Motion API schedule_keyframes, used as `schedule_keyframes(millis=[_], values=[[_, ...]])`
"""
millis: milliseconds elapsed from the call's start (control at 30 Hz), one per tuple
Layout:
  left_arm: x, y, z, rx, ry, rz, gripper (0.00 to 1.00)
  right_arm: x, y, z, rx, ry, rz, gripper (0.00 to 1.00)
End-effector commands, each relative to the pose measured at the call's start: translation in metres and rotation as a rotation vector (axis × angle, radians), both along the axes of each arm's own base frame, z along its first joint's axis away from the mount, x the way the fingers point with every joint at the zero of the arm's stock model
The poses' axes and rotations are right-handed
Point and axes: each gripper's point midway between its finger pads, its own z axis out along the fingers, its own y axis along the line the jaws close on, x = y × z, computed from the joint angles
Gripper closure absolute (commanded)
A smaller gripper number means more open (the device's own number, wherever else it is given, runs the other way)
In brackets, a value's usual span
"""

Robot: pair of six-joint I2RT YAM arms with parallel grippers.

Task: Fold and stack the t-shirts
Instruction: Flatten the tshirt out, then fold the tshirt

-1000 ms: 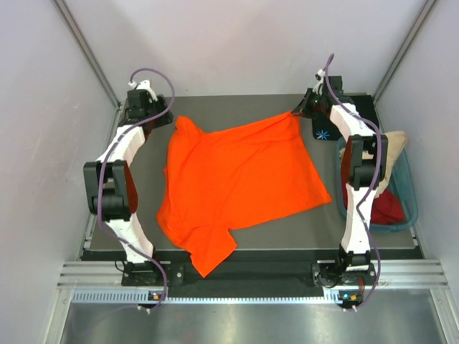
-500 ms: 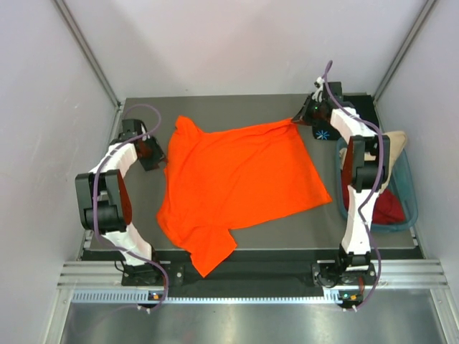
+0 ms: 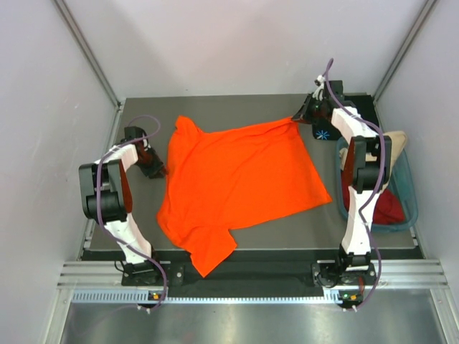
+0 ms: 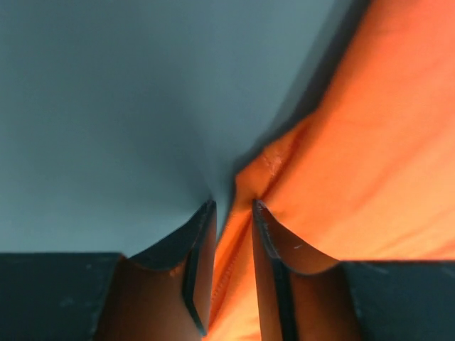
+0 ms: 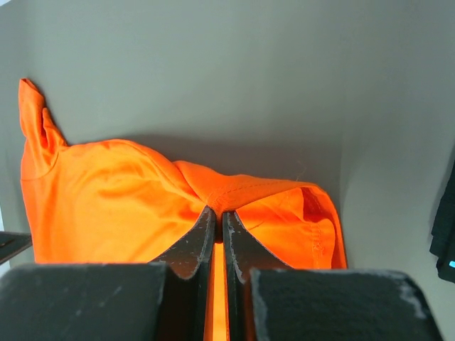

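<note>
Our left gripper (image 3: 155, 168) has swung back from the far corner. We now see it at the shirt's (image 3: 237, 179) left edge, fingers astride the hem.

The dark grey table (image 3: 237, 107) carries 1 orange t-shirt (image 3: 237, 179) spread across its middle, 1 black t-shirt (image 3: 324, 132) at the far right corner, and 1 teal tub (image 3: 410, 201) at the right edge.

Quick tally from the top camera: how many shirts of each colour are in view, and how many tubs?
Orange shirt: 1
Black shirt: 1
Beige shirt: 1
Dark red shirt: 1
Teal tub: 1
Total: 5
</note>
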Motion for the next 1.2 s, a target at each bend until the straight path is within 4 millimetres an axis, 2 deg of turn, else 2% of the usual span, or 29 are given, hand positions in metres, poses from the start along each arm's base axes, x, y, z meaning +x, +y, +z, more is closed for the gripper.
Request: schedule_keyframes(millis=[0,200,467,500,600,633,733,767,833,867,1000,1067,1167], values=[[0.013,0.007,0.002,0.026,-0.021,0.005,0.67,0.007,-0.007,0.045,-0.005,-0.122,0.009,1.0],[0.019,0.014,-0.003,0.057,-0.018,0.005,0.68,0.009,-0.007,0.042,0.003,-0.118,0.004,1.0],[0.026,0.003,-0.004,-0.006,-0.025,-0.012,0.7,0.012,-0.007,0.045,0.002,-0.119,0.003,1.0],[0.026,0.004,-0.004,-0.005,-0.022,-0.01,0.73,0.012,-0.007,0.046,0.0,-0.124,0.005,1.0],[0.024,0.007,-0.004,0.008,-0.007,-0.009,0.93,0.013,-0.008,0.048,-0.003,-0.129,0.003,1.0],[0.023,0.016,-0.005,0.048,0.005,0.012,1.0,0.014,-0.009,0.047,-0.003,-0.127,0.0,1.0],[0.01,0.043,0.002,0.164,0.045,0.094,1.0,0.013,-0.008,0.045,0.0,-0.12,-0.004,1.0],[0.002,0.07,0.014,0.281,0.054,0.174,1.0,0.013,-0.01,0.045,-0.004,-0.119,-0.012,1.0],[-0.007,0.091,0.025,0.361,0.053,0.236,1.0,0.011,-0.011,0.043,-0.008,-0.117,-0.018,1.0],[-0.013,0.109,0.037,0.406,0.042,0.29,1.0,0.011,-0.011,0.044,-0.009,-0.119,-0.025,1.0],[-0.029,0.137,0.053,0.462,0.052,0.399,1.0,0.01,-0.013,0.038,-0.014,-0.108,-0.04,1.0],[-0.037,0.146,0.056,0.471,0.062,0.447,1.0,0.01,-0.013,0.038,-0.012,-0.105,-0.045,1.0],[-0.049,0.149,0.052,0.46,0.081,0.473,1.0,0.01,-0.014,0.038,-0.009,-0.104,-0.05,1.0]])
